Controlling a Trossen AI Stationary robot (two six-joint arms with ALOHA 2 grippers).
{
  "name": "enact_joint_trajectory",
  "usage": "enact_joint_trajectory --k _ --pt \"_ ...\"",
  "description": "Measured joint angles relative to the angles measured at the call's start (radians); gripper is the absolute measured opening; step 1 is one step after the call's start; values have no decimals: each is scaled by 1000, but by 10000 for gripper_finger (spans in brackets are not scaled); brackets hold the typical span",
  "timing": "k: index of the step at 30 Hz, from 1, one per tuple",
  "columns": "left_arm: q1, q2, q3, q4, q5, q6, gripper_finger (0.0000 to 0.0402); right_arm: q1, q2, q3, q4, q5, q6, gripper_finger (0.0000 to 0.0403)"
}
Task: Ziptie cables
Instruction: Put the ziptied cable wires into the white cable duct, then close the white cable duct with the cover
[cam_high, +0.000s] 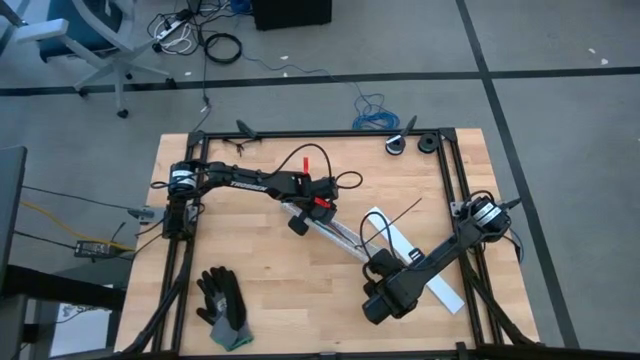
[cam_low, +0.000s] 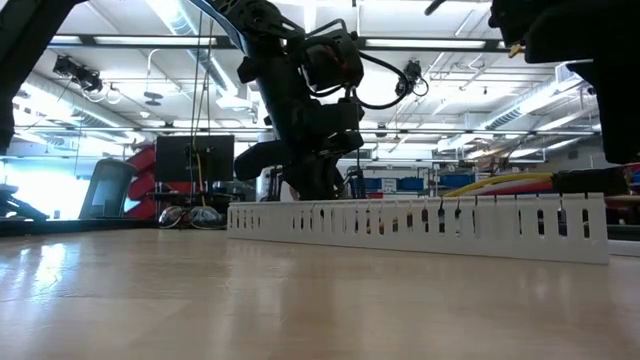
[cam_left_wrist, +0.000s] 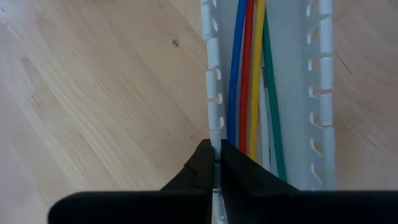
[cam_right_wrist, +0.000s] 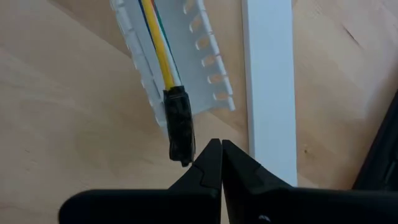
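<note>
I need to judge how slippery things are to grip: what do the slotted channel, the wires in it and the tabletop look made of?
Slotted channel: looks like white moulded plastic, matte, with evenly cut slots. Wires: glossy coloured insulation, probably plastic or rubber; the core is not visible. Tabletop: light wood with visible grain, smooth and faintly sheened, possibly sealed.

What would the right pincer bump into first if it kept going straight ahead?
Probably the black-wrapped cable end sticking out of the white slotted channel, just ahead of the shut right pincer and slightly to one side; depth is unclear, so it might pass above it.
</note>
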Motion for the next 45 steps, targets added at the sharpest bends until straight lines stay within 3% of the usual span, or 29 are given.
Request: enact_joint_trajectory --k 5,10,21,26,33,39,45 --pt "0 0 0 0 0 0 19 3 0 0 27 -23 3 0" --pt "0 0 0 0 -1 0 19 41 0 24 24 113 84 0" --pt "0 0 0 1 -3 -3 19 25 2 -122 173 -53 84 0" --pt "0 0 0 1 -4 -4 19 33 2 -150 226 -56 101 0" --pt "0 0 -2 12 -8 -5 20 117 2 -48 33 17 281 0" --pt "0 11 -6 68 -8 -46 54 215 2 5 -12 24 455 0" --pt "0 9 -6 79 -14 -60 114 257 2 5 -4 -3 483 0"
